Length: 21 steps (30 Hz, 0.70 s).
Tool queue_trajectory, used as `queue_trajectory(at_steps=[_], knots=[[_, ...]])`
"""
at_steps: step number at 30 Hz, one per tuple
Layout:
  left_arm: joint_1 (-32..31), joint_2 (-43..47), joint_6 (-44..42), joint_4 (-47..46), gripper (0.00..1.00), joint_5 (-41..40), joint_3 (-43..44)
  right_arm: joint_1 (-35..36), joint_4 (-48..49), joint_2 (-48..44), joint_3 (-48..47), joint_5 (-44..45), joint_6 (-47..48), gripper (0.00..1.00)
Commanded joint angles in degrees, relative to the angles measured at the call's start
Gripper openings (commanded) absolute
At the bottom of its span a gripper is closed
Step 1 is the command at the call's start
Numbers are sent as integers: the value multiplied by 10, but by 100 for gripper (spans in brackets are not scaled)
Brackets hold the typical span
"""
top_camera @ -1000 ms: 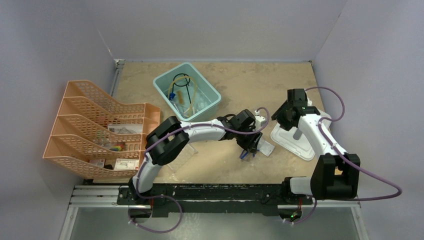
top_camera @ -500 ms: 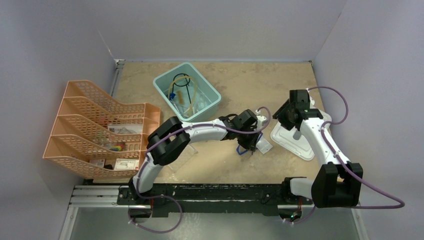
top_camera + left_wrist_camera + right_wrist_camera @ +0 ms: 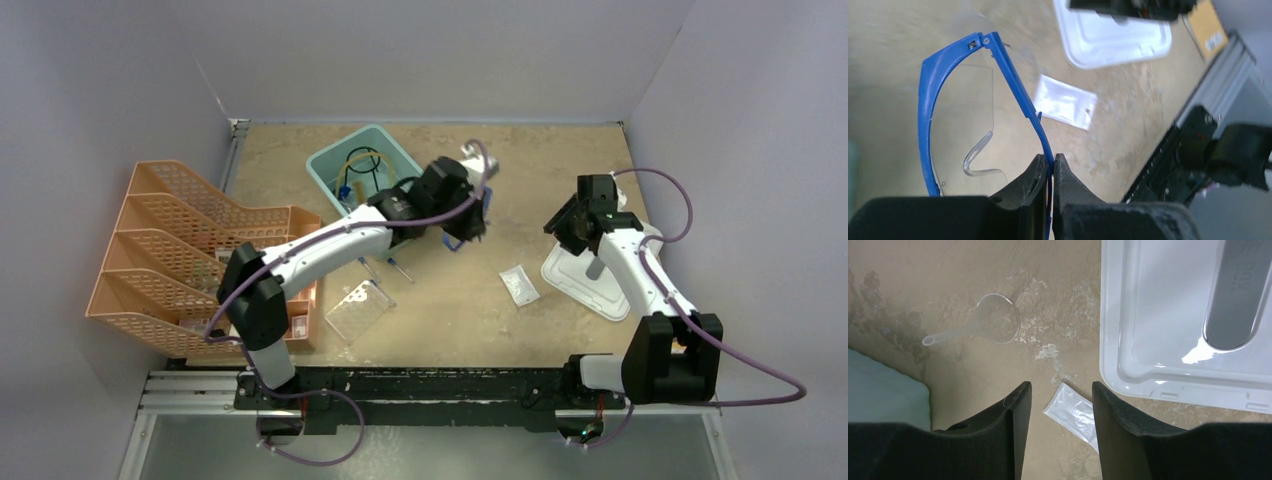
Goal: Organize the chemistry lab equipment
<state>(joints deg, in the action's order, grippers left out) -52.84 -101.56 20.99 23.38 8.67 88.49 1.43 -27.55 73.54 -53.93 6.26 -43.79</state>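
1. The left gripper (image 3: 464, 222) is in the upper middle of the top view, just right of the teal bin (image 3: 322, 166) and raised off the table (image 3: 560, 160).
2. Its fingers are closed tight on one blue temple arm of the blue-framed safety glasses (image 3: 926, 95). In the left wrist view the left gripper (image 3: 1049, 169) pinches that arm at the lower centre. The clear lens and the rest of the frame reach toward the upper left.
3. The right gripper (image 3: 562, 222) hovers at the right of the top view, by the upper left corner of the pale grey lid (image 3: 590, 288).
4. In the right wrist view the right gripper (image 3: 1060, 390) has its fingers well apart with nothing between them.
5. A small clear sachet (image 3: 1074, 412) lies flat on the table under that gap, just off the lid's lower left edge. In the top view it is right of centre (image 3: 519, 284).
6. A clear funnel (image 3: 996, 319) lies on its side on the table in the upper left of the right wrist view.
7. Inside the bin are the black wire ring stand (image 3: 372, 168) and the amber rubber tubing (image 3: 357, 156).
8. The clear rack (image 3: 360, 311) lies on the table at the lower centre left, beside the orange mesh organizer (image 3: 190, 250).
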Motion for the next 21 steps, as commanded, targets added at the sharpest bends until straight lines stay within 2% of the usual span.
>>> queue_trajectory(at_steps=[1,4,7,12,21], knots=[[77,66,89,-30,0,-128,-9,-2,25,23,-37,-12,9,49],[111,88,144,-26,0,-238,-15,-2,32,39,-46,-20,11,49],[157,91,202,-15,0,-285,-24,-2,35,56,-58,-25,14,49],[237,88,284,-32,0,-271,-65,-1,38,86,-79,-36,21,48],[284,64,350,-78,0,-258,-117,-2,41,134,-107,-56,27,47]])
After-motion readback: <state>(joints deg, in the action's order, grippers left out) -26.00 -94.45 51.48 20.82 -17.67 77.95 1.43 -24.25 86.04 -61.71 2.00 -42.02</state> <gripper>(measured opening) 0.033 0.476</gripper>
